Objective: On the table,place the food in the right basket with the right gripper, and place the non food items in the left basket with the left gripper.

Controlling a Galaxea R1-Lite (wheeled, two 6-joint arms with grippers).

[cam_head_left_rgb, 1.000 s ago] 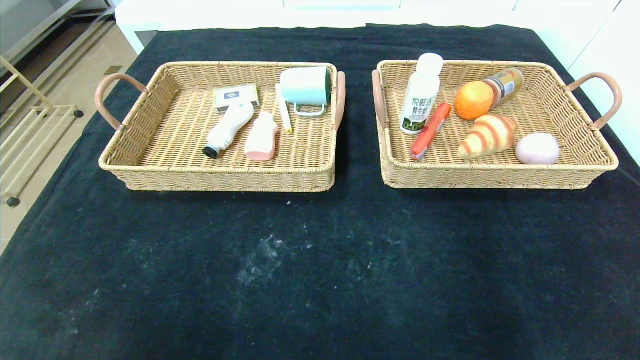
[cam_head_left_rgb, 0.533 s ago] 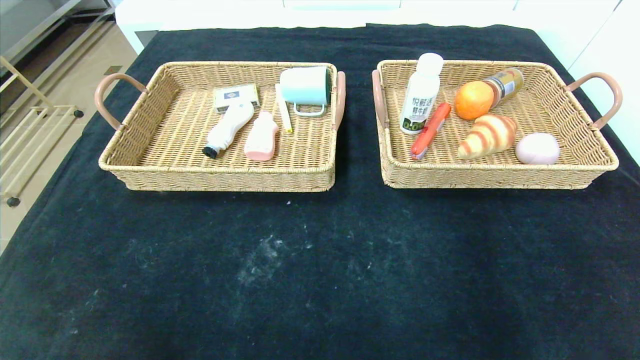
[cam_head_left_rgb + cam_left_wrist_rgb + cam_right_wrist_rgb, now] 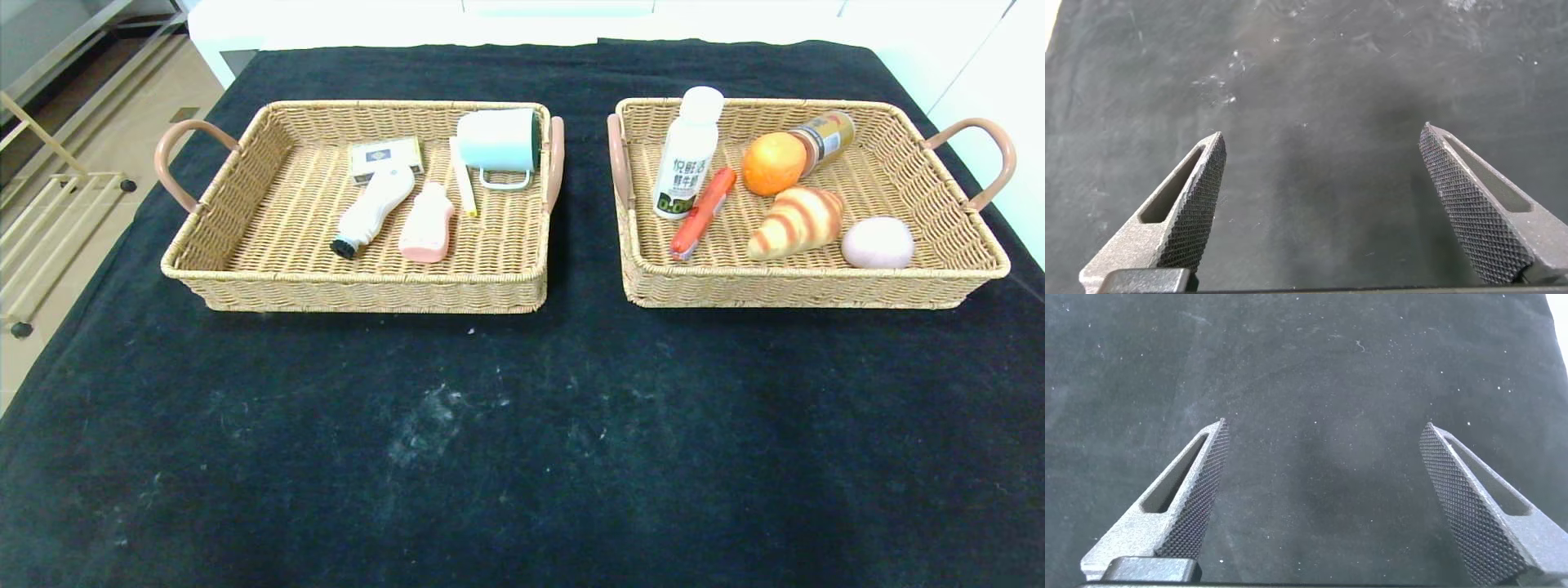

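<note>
Well ahead of both grippers, two woven wicker baskets with pink loop handles sit side by side on the dark, lint-flecked cloth of the surface (image 3: 522,457), and the sorting looks complete. The left basket (image 3: 245,269) holds the non-food items: a mint mug (image 3: 498,140) tipped on its side, a small flat box (image 3: 385,156), a white bottle (image 3: 374,209) lying down, a squat pink bottle (image 3: 427,224) and a slim pale stick (image 3: 463,186). The right basket (image 3: 816,287) holds the food: an upright white drink bottle (image 3: 687,155), a red sausage (image 3: 702,211) leaning beside it, a round orange (image 3: 772,163), a brown jar (image 3: 826,137) lying behind the orange, a ridged croissant (image 3: 798,222) and a smooth pale egg-shaped piece (image 3: 878,242). Neither arm shows from the head camera; the left gripper (image 3: 1323,212) and the right gripper (image 3: 1323,506) each hang over bare cloth, textured fingers spread wide and holding nothing. No loose item lies near either one, so by the look of it the last step is done, and the next move calls for little beyond keeping both arms parked clear of the baskets.
</note>
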